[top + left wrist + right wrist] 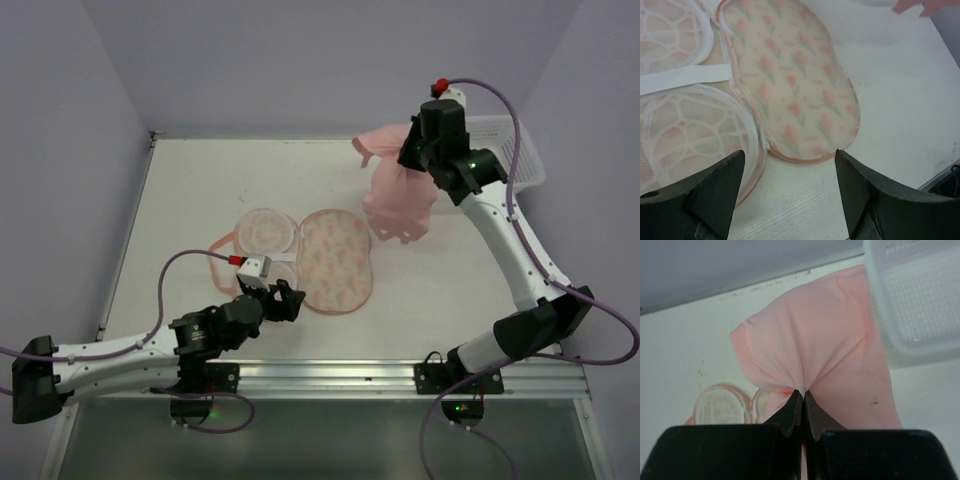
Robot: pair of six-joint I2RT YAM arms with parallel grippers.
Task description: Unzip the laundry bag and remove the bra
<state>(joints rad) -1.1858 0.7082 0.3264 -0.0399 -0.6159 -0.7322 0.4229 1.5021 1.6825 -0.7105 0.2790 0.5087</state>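
Observation:
The laundry bag (335,260) lies unzipped and spread flat mid-table, printed half (795,85) to the right and see-through mesh half (265,230) (690,135) to the left. My left gripper (283,300) (790,180) hovers open just before the bag's near edge, with bare table between its fingers. The plain pale pink bra (398,195) (820,360) hangs in the air at the back right, clear of the bag, pinched at a fold. My right gripper (412,150) (804,392) is shut on that fold.
A white plastic lattice basket (520,150) (920,295) stands at the back right, just beside the hanging garment. Grey walls close in the table on three sides. A metal rail (330,375) runs along the near edge.

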